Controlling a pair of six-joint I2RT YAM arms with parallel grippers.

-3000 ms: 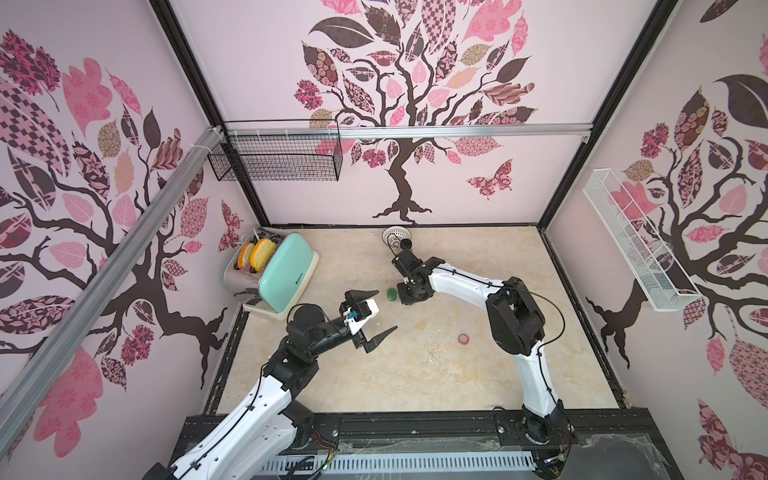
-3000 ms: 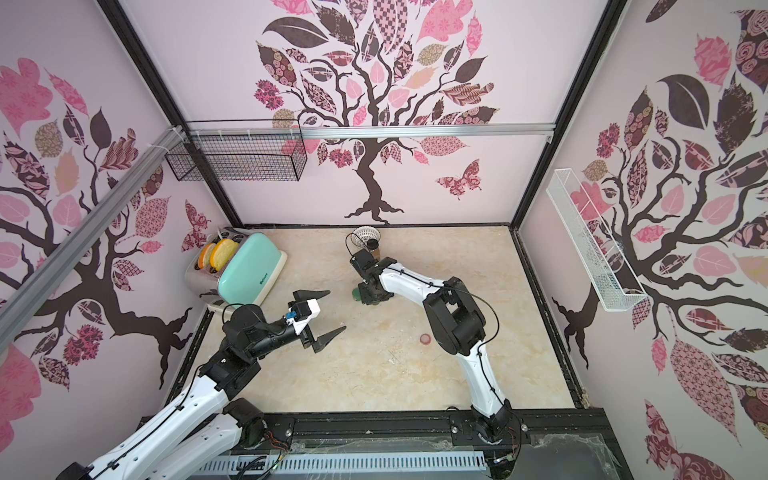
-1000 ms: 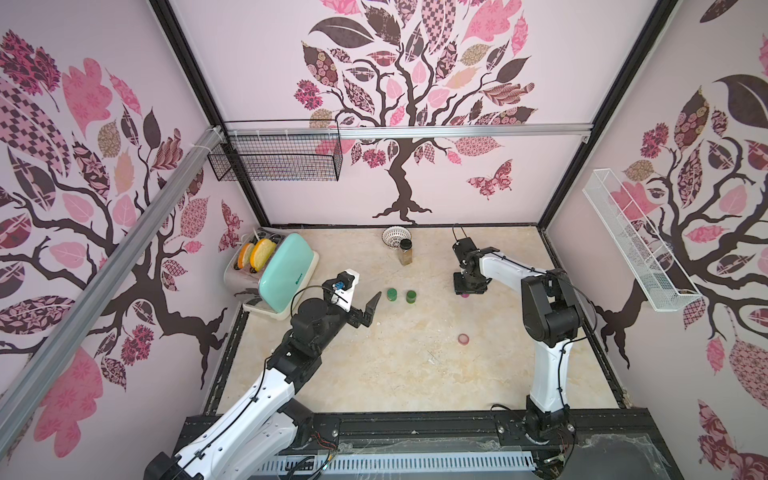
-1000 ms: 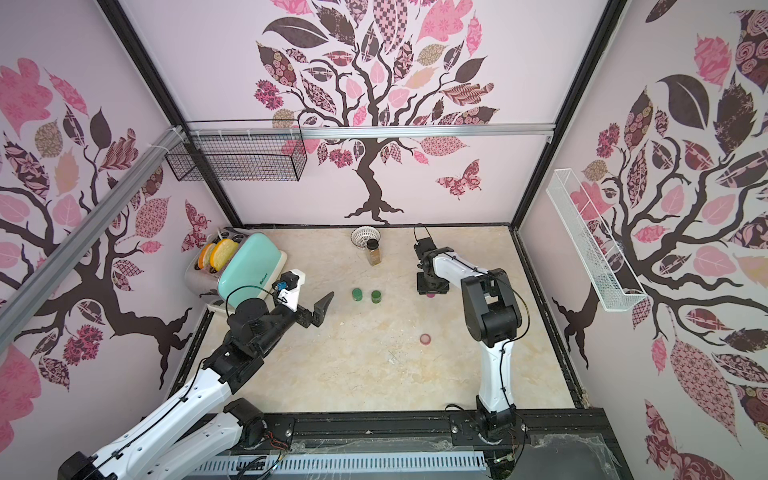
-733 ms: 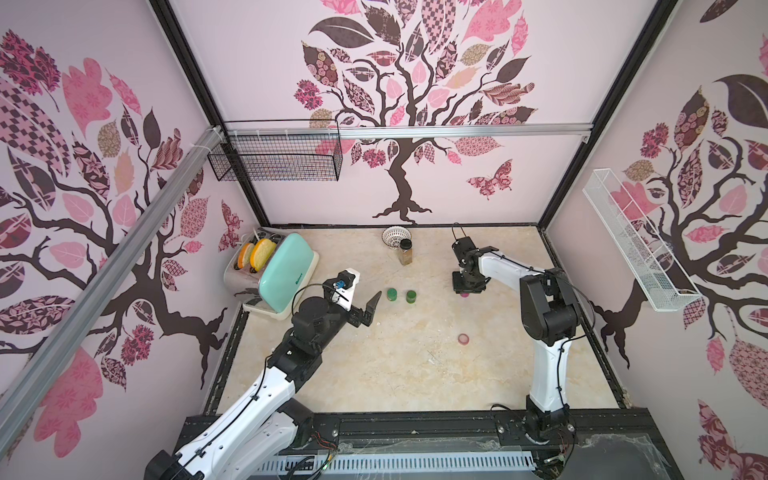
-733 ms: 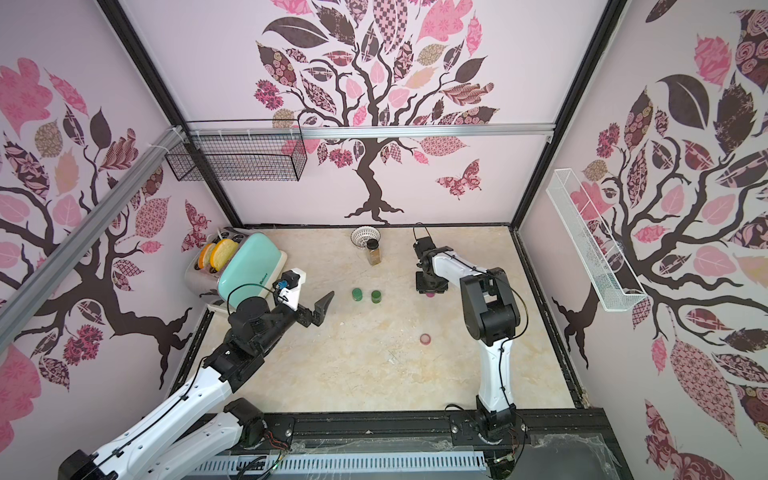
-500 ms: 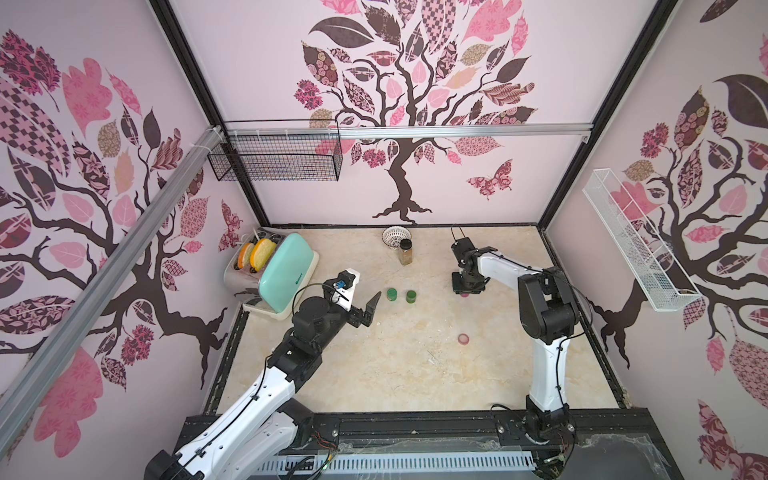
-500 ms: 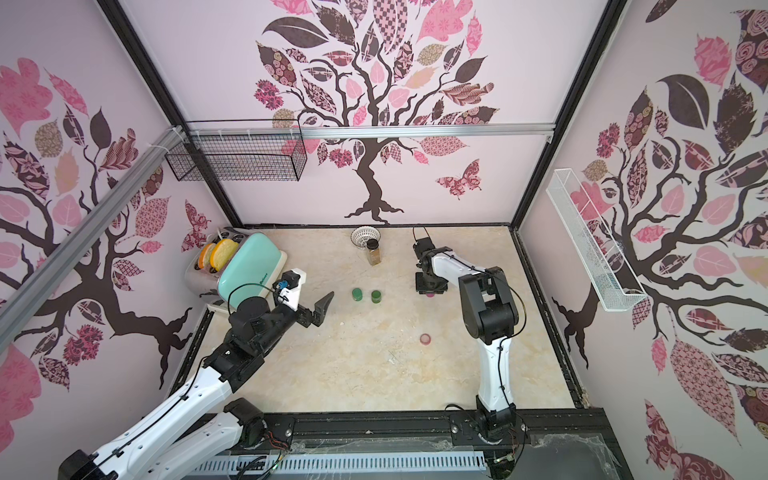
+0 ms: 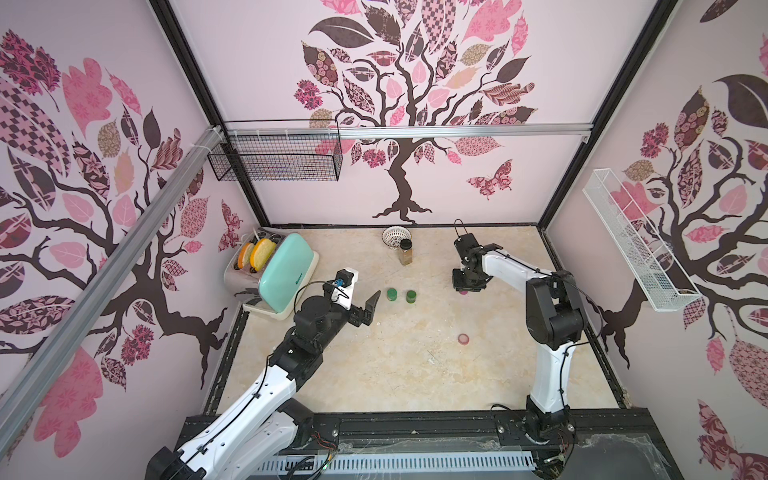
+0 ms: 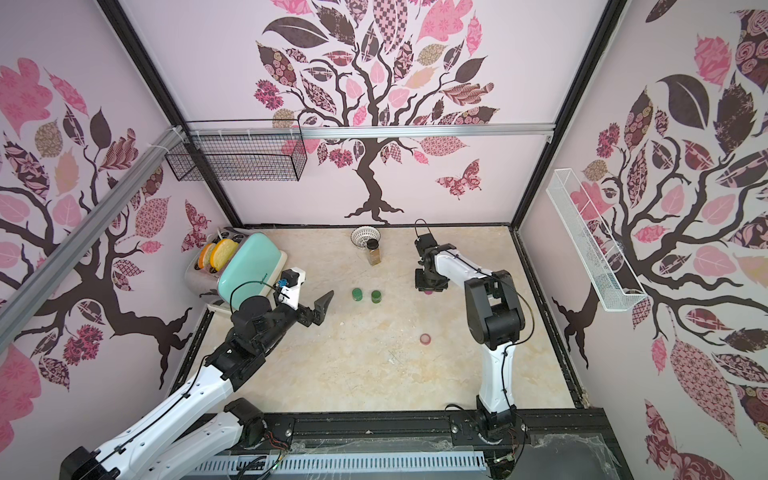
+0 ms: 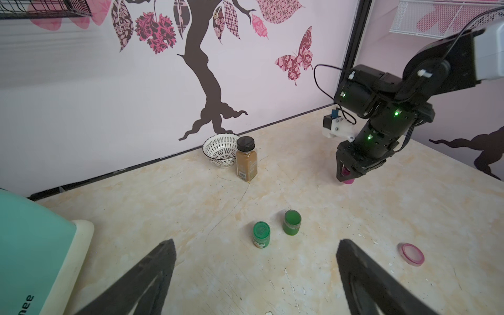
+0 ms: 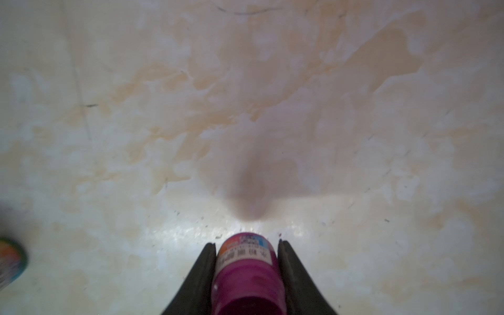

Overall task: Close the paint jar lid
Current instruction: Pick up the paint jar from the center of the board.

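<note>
A small magenta paint jar (image 12: 246, 272) stands on the table's far right part, and my right gripper (image 12: 246, 244) is shut on its sides from above. The left wrist view shows only the jar's (image 11: 347, 174) lower part below the black fingers. In both top views the right gripper (image 9: 467, 287) hides most of it. Its mouth looks uncovered. A round pink lid (image 9: 464, 339) (image 10: 425, 338) (image 11: 411, 254) lies flat nearer the front, apart from the jar. My left gripper (image 11: 256, 242) (image 9: 360, 298) hovers open and empty, left of two green jars.
Two green paint jars (image 9: 391, 294) (image 9: 411, 296) stand mid-table. A spice bottle (image 9: 405, 252) and a patterned bowl (image 9: 395, 235) sit near the back wall. A mint case (image 9: 286, 270) and toaster (image 9: 249, 262) fill the left side.
The right arm swung from the green jars to the far right, and its jaws have closed on the magenta jar. The left arm drew back toward the mint case and has held still since.
</note>
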